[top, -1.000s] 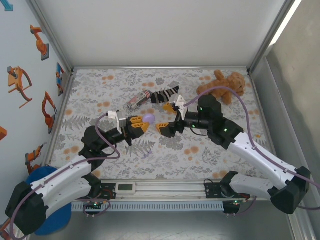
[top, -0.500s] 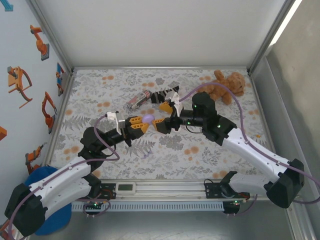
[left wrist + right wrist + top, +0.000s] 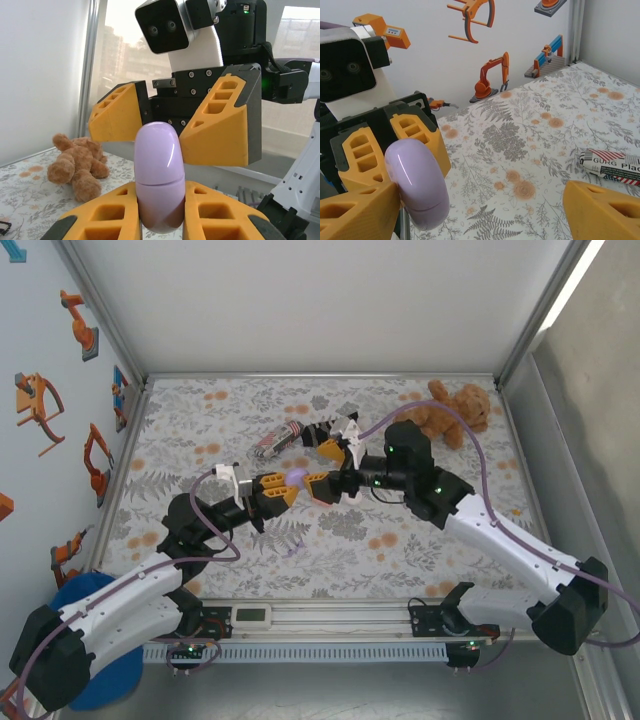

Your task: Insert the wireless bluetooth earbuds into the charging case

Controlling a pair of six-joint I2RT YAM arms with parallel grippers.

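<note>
Lilac charging case (image 3: 157, 175) is gripped mid-frame by left fingers (image 3: 100, 220), and right fingers (image 3: 220, 130) are spread open around it.

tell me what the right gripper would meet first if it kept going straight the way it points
Most likely the purple case clamped in the left gripper: the right gripper, jaws open, points straight at it. Depth is hard to judge, so its fingers may pass either side.

Floral table (image 3: 180, 420), brown teddy bear (image 3: 452, 412) far right, striped packet (image 3: 278, 441) mid-back
</note>
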